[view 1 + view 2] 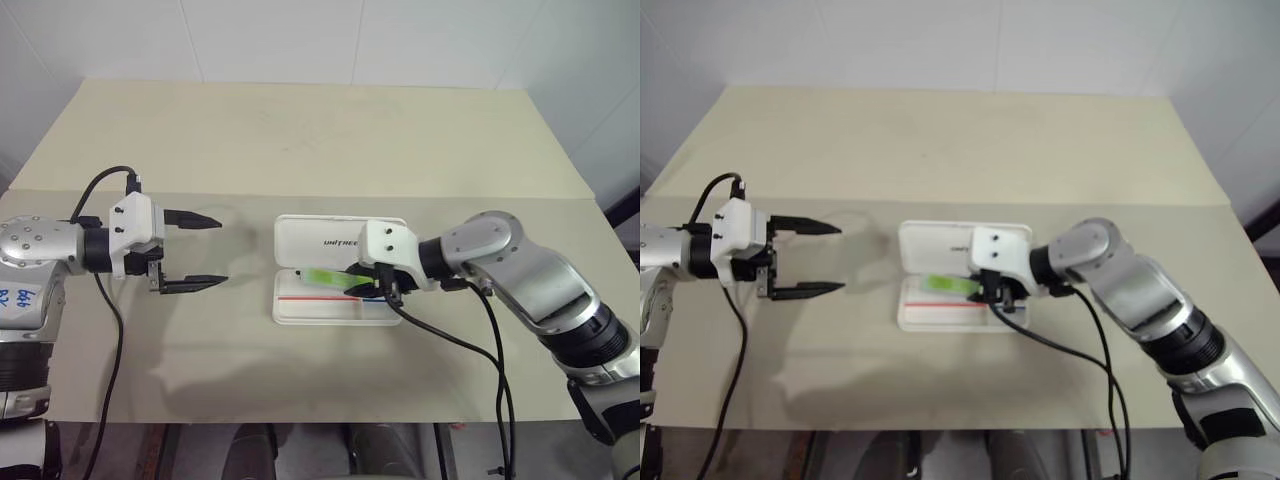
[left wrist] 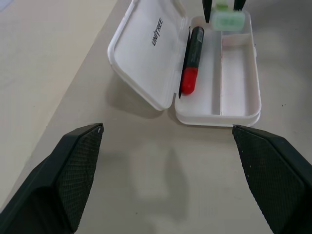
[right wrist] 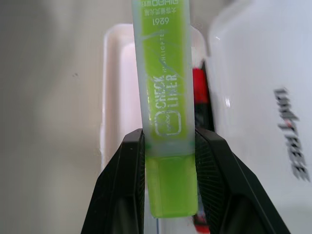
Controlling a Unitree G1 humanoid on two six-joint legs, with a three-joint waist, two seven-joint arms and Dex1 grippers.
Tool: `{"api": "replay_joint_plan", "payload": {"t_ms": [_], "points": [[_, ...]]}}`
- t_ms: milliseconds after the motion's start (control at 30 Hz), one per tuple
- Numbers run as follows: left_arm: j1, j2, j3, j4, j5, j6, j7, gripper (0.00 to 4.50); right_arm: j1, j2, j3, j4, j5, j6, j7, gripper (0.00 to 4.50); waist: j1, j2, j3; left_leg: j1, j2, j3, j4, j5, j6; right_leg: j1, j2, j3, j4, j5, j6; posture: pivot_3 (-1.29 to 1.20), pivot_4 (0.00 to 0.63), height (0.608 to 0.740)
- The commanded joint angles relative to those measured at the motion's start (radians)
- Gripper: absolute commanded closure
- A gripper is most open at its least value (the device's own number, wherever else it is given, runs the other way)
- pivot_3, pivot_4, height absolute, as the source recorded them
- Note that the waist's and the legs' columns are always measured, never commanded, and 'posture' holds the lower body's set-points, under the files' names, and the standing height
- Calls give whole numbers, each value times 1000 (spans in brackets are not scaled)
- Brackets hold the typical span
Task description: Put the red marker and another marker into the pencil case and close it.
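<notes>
The highlighter (image 3: 165, 117) is pinched between the two black fingers (image 3: 127, 195) of the right gripper (image 1: 372, 288), which press on its flat sides near the solid green end; the rest of the translucent barrel sticks out past the fingertips. It hangs over the open case (image 1: 335, 310), above the tray's middle, pointing along the tray toward the counter's left edge. Whether its far tip touches the tray cannot be told.

The red marker (image 2: 191, 61) already lies in the tray, in the narrow compartment next to the hinge, red cap toward the case's left end. The highlighter is beside it, over the wider compartment in front.

The case sits near the middle of the counter (image 1: 300, 140), closer to the front edge than the back. Its lid (image 1: 325, 240) is folded back flat toward the rear edge, lettering up, with the tray toward the front edge. A red line runs along the tray's floor.

The left gripper (image 1: 205, 252) hovers above the counter well to the left of the case, pointing at it, its fingers (image 2: 73, 175) spread wide and holding nothing.
</notes>
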Motion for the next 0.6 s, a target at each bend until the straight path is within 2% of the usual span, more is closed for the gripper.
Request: {"api": "replay_joint_plan", "payload": {"t_ms": [33,267,600], "points": [[28,25,53,-72,-31,21,24,0,-26,21,17,-22,-18,14,-1,3408,0,0,0,0,0,0,0,0,0,0,0,0,0,0,0,0,150,740],[73,24,65,-133,-47,54,59,0,-53,85,80,-15,-62,52,-11,3408,-3,0,0,0,0,0,0,0,0,0,0,0,1,0,0,0,150,740],[61,9,47,-135,-48,52,80,0,-62,92,110,-11,-90,71,-3,3408,-2,0,0,0,0,0,-1,0,0,-1,0,0,1,0,0,0,150,740]]}}
